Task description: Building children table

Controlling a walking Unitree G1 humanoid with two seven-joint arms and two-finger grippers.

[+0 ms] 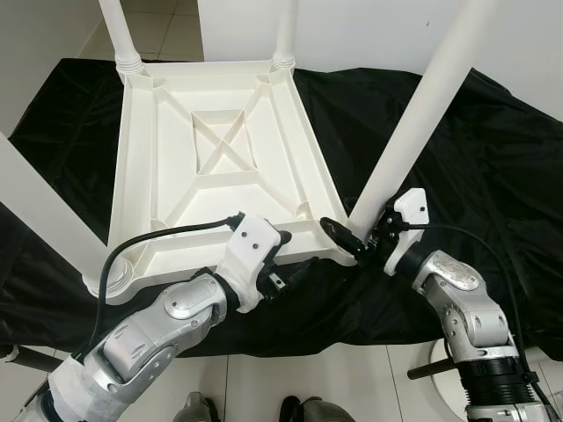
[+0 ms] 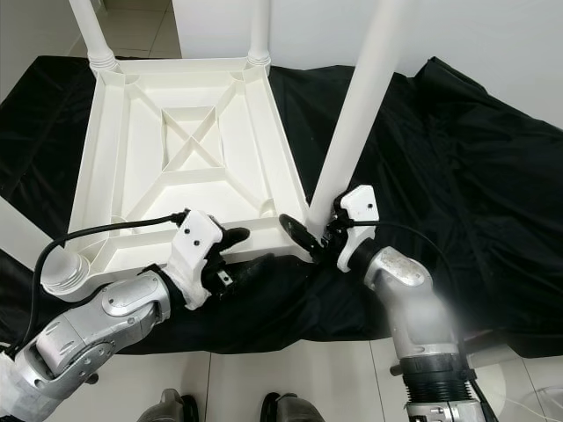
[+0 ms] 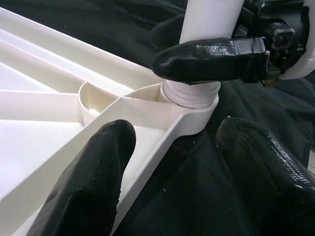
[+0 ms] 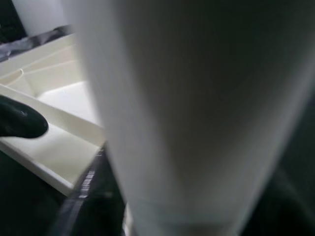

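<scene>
A white plastic children's table [image 1: 134,176] lies upside down on a black cloth [image 1: 493,176]. My right gripper [image 1: 354,236] is shut on the near-right leg [image 1: 413,114] just above its base, where the leg stands in the corner socket [image 3: 192,98]. One of its fingers [image 3: 211,59] lies across the leg. That leg [image 4: 197,98] fills most of the right wrist view. My left gripper [image 1: 286,255] is open and straddles the table's near rim. One finger [image 3: 93,172] is inside the rim and the other [image 3: 266,167] is outside over the cloth.
Two far legs [image 1: 119,31] [image 1: 286,31] and the near-left leg [image 1: 35,211] stand upright in their corners. White tiled floor [image 1: 334,378] runs along the cloth's near edge, with my feet at the bottom. A white wall [image 1: 369,26] is behind.
</scene>
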